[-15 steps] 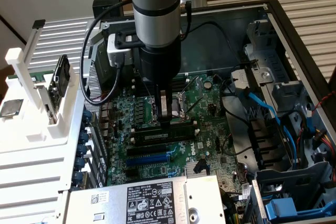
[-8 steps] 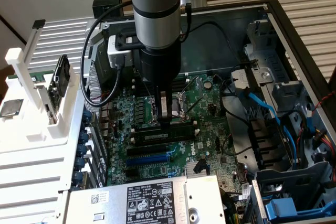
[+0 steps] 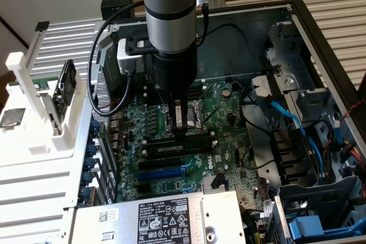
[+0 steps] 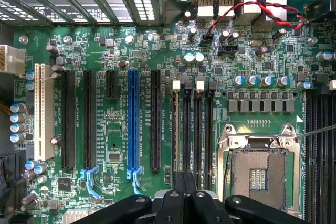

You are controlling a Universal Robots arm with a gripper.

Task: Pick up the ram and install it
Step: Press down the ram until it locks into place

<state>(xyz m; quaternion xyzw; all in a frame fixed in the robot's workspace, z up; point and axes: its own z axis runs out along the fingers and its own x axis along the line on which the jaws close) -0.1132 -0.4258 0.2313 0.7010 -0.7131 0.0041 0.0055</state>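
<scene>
Pointing down at motherboard, hand had fingers pressed together; ram stood upright in memory slot directly under fingertips, contact unclear.

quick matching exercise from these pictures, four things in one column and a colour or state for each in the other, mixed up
Things:
1 gripper
2 memory slot end clips
3 cpu socket
4 twisted wires

Colour or state:
a red and black
b shut
c white
d empty, metal-framed

Pairs: 1-b, 2-c, 3-d, 4-a
</scene>
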